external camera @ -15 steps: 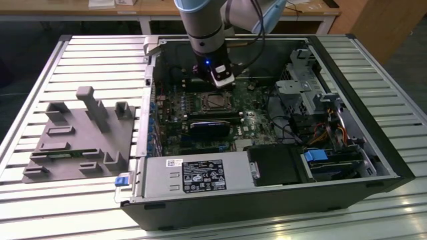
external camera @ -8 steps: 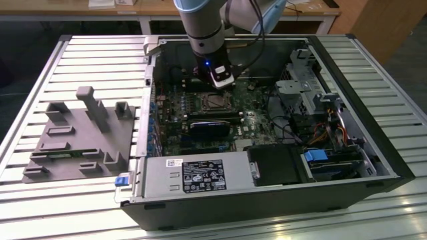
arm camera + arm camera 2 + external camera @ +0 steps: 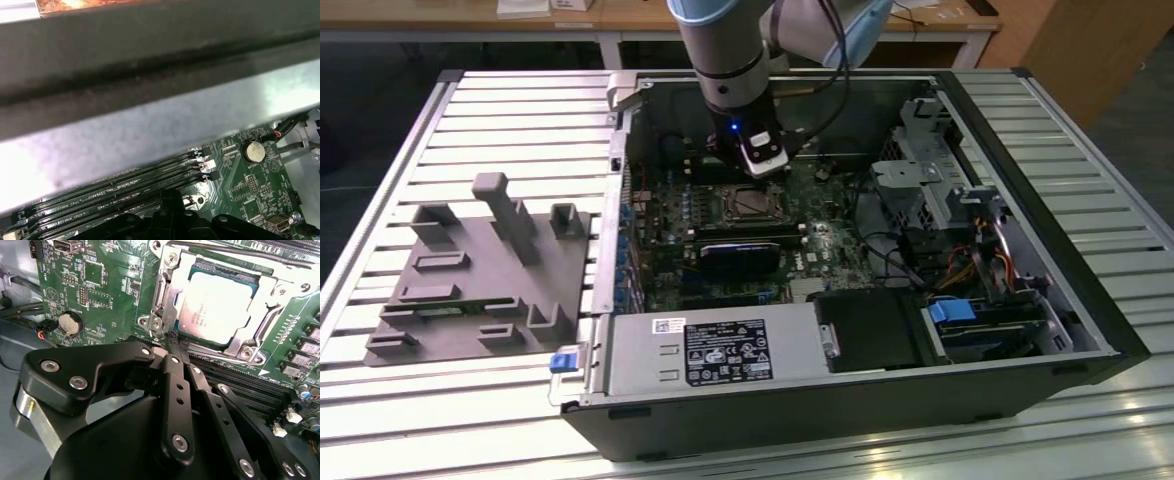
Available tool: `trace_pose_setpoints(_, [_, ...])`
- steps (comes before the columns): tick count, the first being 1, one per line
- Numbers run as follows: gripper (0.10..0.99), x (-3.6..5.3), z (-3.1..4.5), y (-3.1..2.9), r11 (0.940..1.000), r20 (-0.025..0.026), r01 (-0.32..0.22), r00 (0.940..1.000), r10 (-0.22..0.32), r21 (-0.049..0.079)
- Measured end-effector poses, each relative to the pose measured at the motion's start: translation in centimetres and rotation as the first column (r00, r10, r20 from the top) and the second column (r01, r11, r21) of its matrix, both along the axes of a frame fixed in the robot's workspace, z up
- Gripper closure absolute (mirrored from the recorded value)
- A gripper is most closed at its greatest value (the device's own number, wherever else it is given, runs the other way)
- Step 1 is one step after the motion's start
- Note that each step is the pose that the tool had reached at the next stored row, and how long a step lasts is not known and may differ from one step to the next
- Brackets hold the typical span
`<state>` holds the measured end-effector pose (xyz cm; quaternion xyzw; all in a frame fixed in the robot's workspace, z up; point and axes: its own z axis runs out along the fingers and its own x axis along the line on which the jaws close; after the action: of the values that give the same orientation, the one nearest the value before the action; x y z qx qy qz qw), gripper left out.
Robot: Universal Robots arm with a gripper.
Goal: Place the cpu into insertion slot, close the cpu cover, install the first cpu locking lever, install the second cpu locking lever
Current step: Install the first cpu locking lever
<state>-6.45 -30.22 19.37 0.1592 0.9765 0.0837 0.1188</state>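
cpu [image 3: 215, 302] seated under cpu cover [image 3: 167, 295] | claw [image 3: 171, 349] clenched at cover's corner

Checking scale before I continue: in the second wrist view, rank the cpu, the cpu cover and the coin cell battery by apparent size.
1. cpu cover, largest
2. cpu, showing through the cover's window
3. coin cell battery, clearly smallest

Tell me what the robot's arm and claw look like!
The grey tube-shaped robot arm has light-blue joint caps, a black cable alongside and a blue light near its wrist. The black metal gripper is built from flat links with silver screws.
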Motion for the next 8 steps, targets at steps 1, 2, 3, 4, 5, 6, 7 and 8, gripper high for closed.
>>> trace_pose_setpoints(1, [0.984, 0.0, 0.06, 0.0, 1.0, 0.0, 0.0, 1.0, 0.0, 0.0])
trace_pose_setpoints(2, [0.984, 0.0, 0.14, 0.0, 1.0, 0.0, 0.0, 1.0, 0.0, 0.0])
trace_pose_setpoints(3, [0.984, 0.0, 0.24, 0.0, 1.0, 0.0, 0.0, 1.0, 0.0, 0.0])
trace_pose_setpoints(4, [0.984, -0.01, 0.36, 0.0, 1.0, 0.0, 0.0, 1.0, 0.0, 0.0])
trace_pose_setpoints(5, [0.984, 0.0, 0.49, 0.0, 1.0, 0.0001, 0.0, 1.0, 0.0, 0.0])
trace_pose_setpoints(6, [0.984, 0.0, 0.63, 0.0, 1.0, 0.0001, 0.0, 1.0, 0.0, 0.0])
trace_pose_setpoints(7, [0.984, -0.01, 0.75, 0.0, 1.0, 0.0001, 0.0, 1.0, 0.0, 0.0])
trace_pose_setpoints(8, [0.984, -0.01, 0.87, 0.0, 1.0, 0.0, 0.0, 1.0, 0.0, 0.0])
